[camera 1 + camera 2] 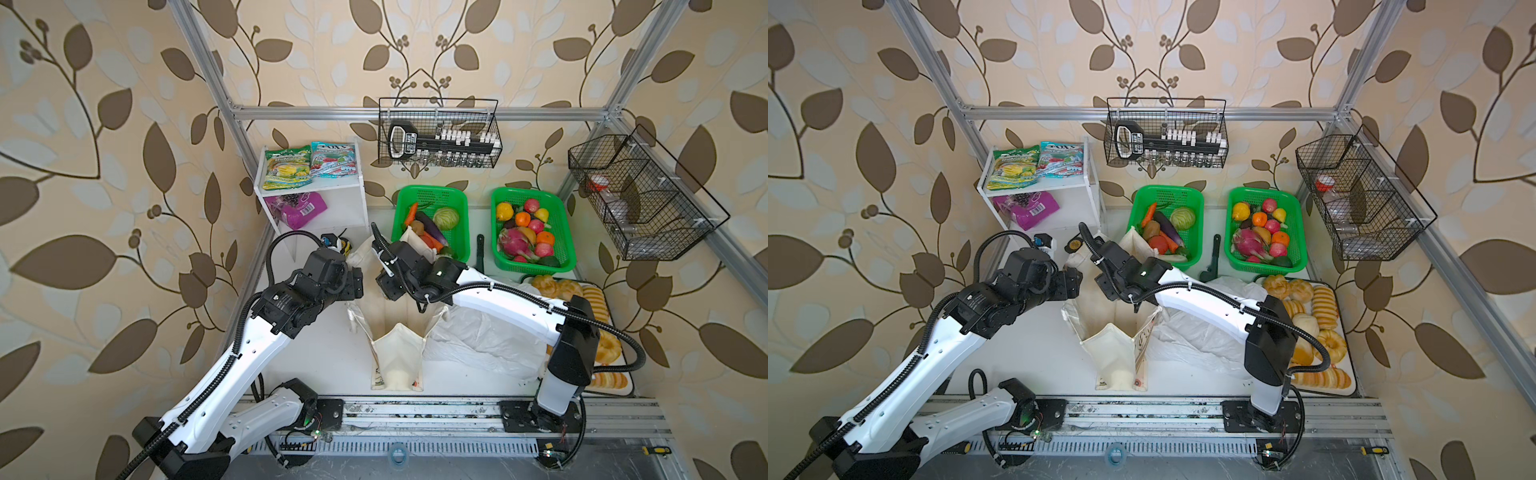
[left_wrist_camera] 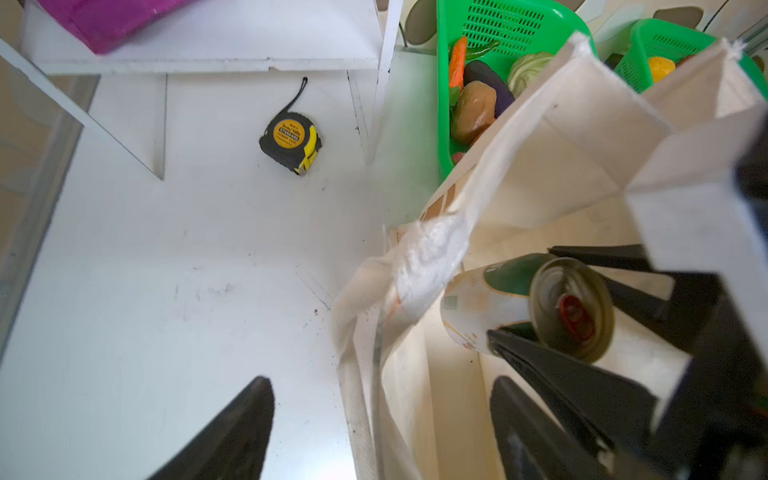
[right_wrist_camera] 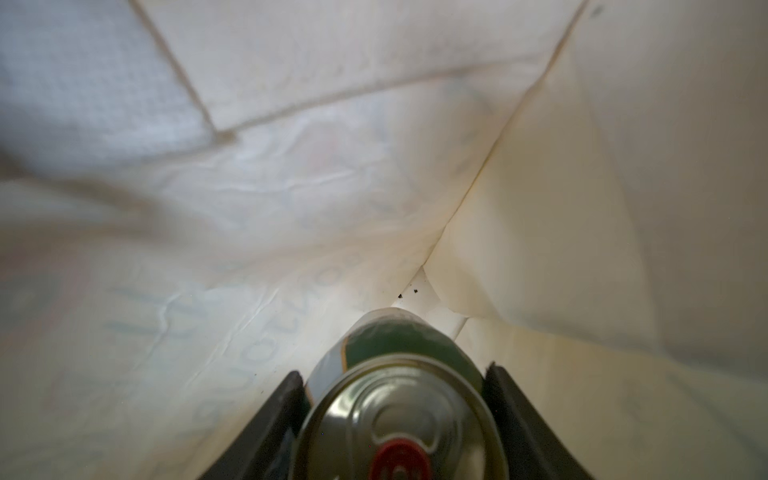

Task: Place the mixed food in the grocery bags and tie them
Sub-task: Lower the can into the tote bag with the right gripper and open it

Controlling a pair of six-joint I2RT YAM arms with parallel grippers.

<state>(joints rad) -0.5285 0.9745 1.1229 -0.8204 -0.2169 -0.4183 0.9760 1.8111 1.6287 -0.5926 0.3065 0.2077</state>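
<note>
The right claw [image 3: 395,374] is clenched on the green drink can [image 3: 401,419], down inside the cream canvas tote [image 1: 397,353]. I'd lower the can base first to the cloth floor before letting go, so it doesn't topple. The left claw [image 2: 382,384] stands released, its 2 fingers astride the tote's rim; pinching there would keep the mouth wide. The white plastic bag [image 1: 478,340] lies crumpled alongside. A tape measure [image 2: 293,141] sits clear on the bench.
</note>
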